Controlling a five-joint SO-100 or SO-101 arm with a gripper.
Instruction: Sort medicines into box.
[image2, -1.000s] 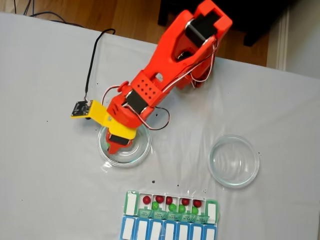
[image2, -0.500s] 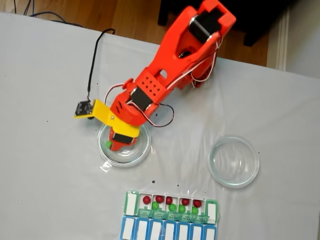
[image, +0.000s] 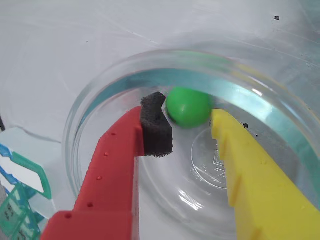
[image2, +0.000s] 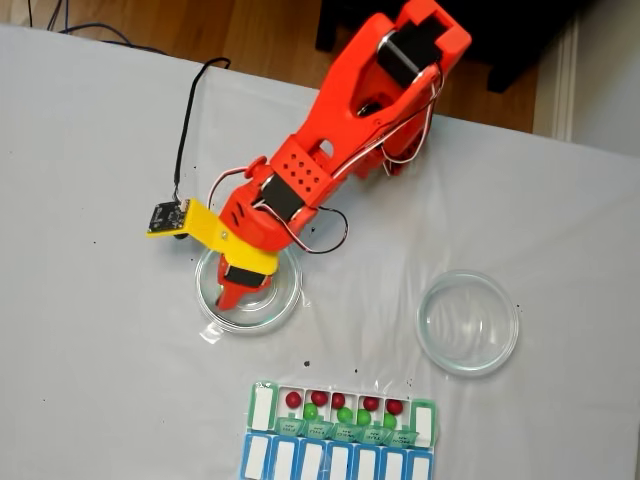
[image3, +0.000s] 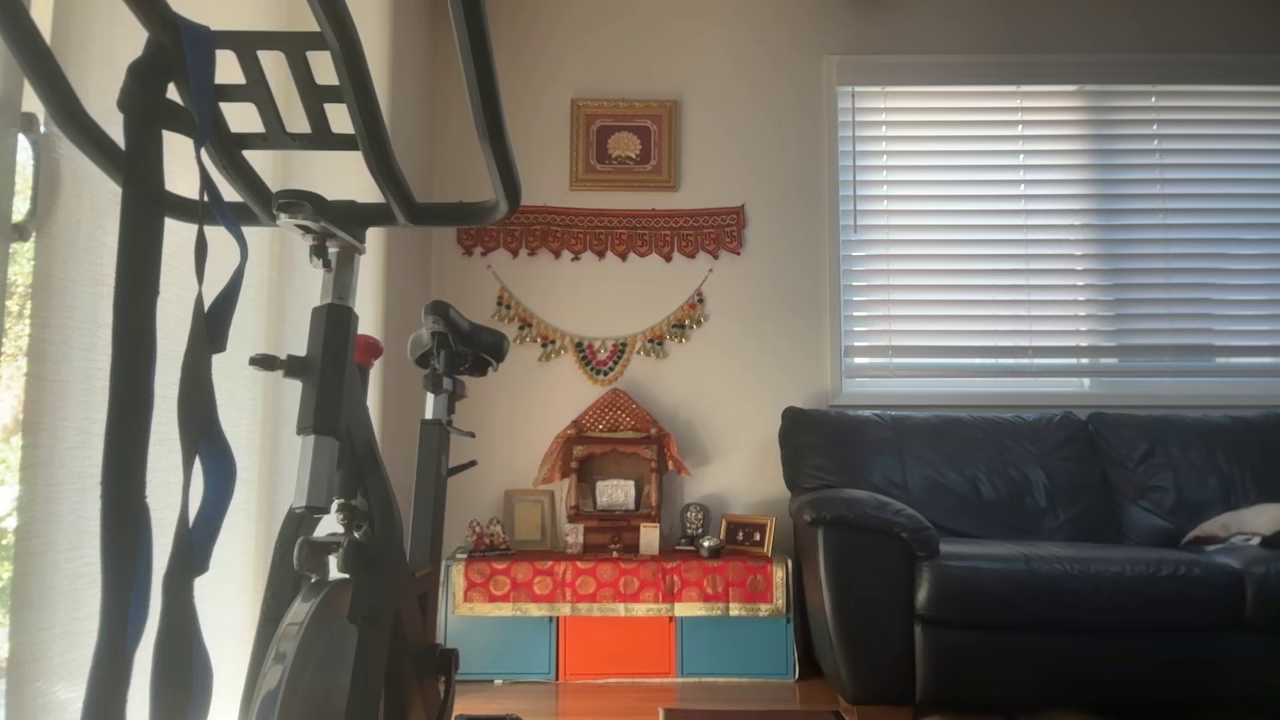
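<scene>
Wrist view: one green ball (image: 188, 106) lies on the floor of a clear glass dish (image: 100, 95), up against the dish's far wall. Gripper (image: 187, 122) is down inside the same dish, jaws apart, straddling the ball: black foam pad (image: 156, 131) on the red finger (image: 116, 170) sits just beside the ball on the view's left, yellow finger (image: 250, 175) just beside it on the right. Whether either finger touches the ball, cannot tell; no squeeze is evident. Fixed view: orange arm (image2: 340, 130) reaches over that dish (image2: 285, 300); gripper (image2: 235, 290) within its rim. Pill organiser (image2: 262, 408) lies below the dish in that view, well apart, green-lidded row open with red balls (image2: 293, 399) and green balls (image2: 344, 414) already in compartments. Second glass dish (image2: 468, 322) to the right of the first holds nothing visible. Judged step: grasp of the last green medicine, sorting nearly done. Next move calls for closing squarely on the ball, since a glossy round ball against a curved wall may squirt out, then lifting clear of the rim and carrying to the organiser.
</scene>
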